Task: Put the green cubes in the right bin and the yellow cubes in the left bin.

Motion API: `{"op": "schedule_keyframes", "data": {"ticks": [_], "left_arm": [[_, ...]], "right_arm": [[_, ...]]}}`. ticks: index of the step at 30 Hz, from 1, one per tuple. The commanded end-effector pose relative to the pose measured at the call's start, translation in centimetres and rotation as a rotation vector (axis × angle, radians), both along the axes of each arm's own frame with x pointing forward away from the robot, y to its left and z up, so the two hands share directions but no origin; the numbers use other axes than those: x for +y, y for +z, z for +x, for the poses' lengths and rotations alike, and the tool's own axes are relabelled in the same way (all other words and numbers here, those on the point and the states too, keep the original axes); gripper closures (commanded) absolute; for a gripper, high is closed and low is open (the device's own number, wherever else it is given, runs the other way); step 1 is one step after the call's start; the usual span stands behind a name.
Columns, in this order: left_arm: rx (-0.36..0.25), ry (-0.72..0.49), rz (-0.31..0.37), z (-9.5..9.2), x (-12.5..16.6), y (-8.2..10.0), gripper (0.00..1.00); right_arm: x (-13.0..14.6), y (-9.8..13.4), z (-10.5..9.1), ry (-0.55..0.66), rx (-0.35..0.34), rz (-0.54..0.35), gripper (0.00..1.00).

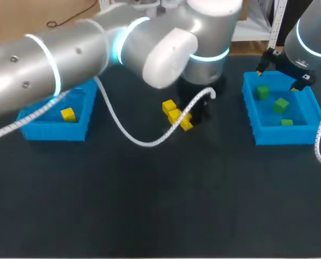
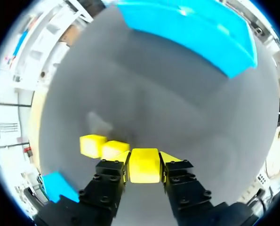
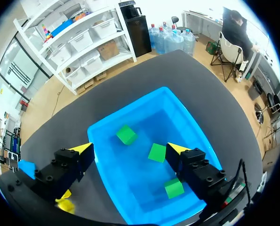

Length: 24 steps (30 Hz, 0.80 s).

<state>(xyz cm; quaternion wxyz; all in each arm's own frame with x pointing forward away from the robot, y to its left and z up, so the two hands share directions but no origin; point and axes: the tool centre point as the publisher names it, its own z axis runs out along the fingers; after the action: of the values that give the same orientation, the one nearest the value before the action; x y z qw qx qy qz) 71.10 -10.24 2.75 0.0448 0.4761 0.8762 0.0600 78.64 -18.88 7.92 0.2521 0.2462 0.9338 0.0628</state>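
Observation:
Three yellow cubes (image 1: 175, 115) lie in a row at mid table. My left gripper (image 2: 144, 162) is down on the end one, the yellow cube (image 2: 144, 165), with a fingertip pressed against each side; two more yellow cubes (image 2: 104, 147) sit just beside it. In the head view my left arm partly hides that gripper. The left bin (image 1: 52, 131) holds one yellow cube (image 1: 68, 114). My right gripper (image 3: 129, 149) hovers open over the right bin (image 3: 130, 115), which holds three green cubes (image 3: 157, 152). In the head view the right gripper (image 1: 279, 75) is over the right bin's (image 1: 281, 137) back edge.
A white cable (image 1: 133, 137) hangs from my left arm and loops over the table in front of the yellow cubes. A blue bin (image 2: 191, 33) stands ahead of the left gripper. The dark table (image 1: 160, 205) stretches out towards the front.

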Motion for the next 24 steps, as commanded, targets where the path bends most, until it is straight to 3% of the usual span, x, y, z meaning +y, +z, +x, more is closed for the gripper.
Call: {"op": "schedule_keyframes", "data": {"ticks": [1,4,7,9,13,16,24], "left_arm": [[-0.104,0.054,-0.129,-0.4,4.3,4.2,1.0],[-0.173,0.142,-0.196,0.6,7.2,7.0,1.0],[-0.238,0.232,-0.202,1.3,10.6,8.9,1.0],[-0.251,0.291,-0.207,1.8,13.0,9.4,1.0],[-0.26,0.401,-0.193,2.8,17.6,9.4,1.0],[-0.234,0.486,-0.192,3.5,20.7,8.5,1.0],[-0.189,0.614,-0.16,6.1,25.8,6.6,1.0]], "right_arm": [[0.0,-0.1,-0.1,-0.002,-0.003,-0.002,0.0],[0.0,-0.1,-0.1,-0.002,-0.003,-0.002,0.0],[0.0,-0.1,-0.1,-0.002,-0.003,-0.002,0.0],[0.0,-0.1,-0.1,-0.002,-0.003,-0.002,0.0],[0.0,-0.1,-0.1,-0.002,-0.003,-0.002,0.0],[0.0,-0.1,-0.1,-0.002,-0.003,-0.002,0.0],[0.0,-0.1,-0.1,-0.002,-0.003,-0.002,0.0]]}}
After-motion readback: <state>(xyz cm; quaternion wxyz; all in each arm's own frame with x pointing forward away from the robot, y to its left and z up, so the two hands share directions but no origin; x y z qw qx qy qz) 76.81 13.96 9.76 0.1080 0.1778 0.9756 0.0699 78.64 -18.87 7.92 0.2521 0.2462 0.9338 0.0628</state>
